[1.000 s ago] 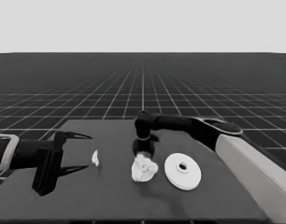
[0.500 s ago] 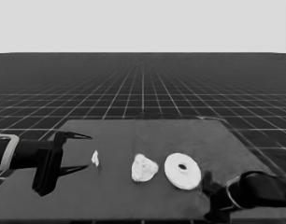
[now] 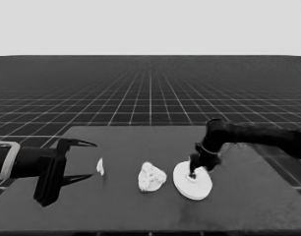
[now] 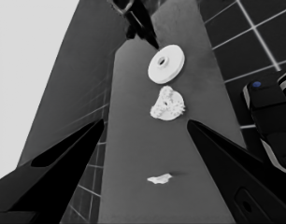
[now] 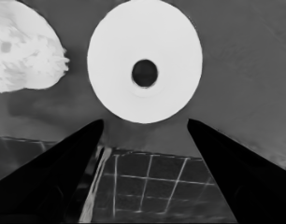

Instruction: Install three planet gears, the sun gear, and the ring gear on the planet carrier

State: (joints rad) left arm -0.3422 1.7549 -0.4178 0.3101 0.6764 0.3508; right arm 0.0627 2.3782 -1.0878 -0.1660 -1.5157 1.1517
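Dark table [image 3: 249, 196] on gridded floor [image 3: 150, 93], right end effector [image 3: 193, 173] over larger round part [image 3: 197, 186].

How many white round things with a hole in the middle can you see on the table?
1 plain to see: the larger round part, under the right gripper. The smaller round part beside it is covered with gears, so any hole there is hidden.

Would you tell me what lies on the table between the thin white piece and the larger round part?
The smaller round part, gears on it, lies between the thin white piece and the larger round part; the head view shows it.
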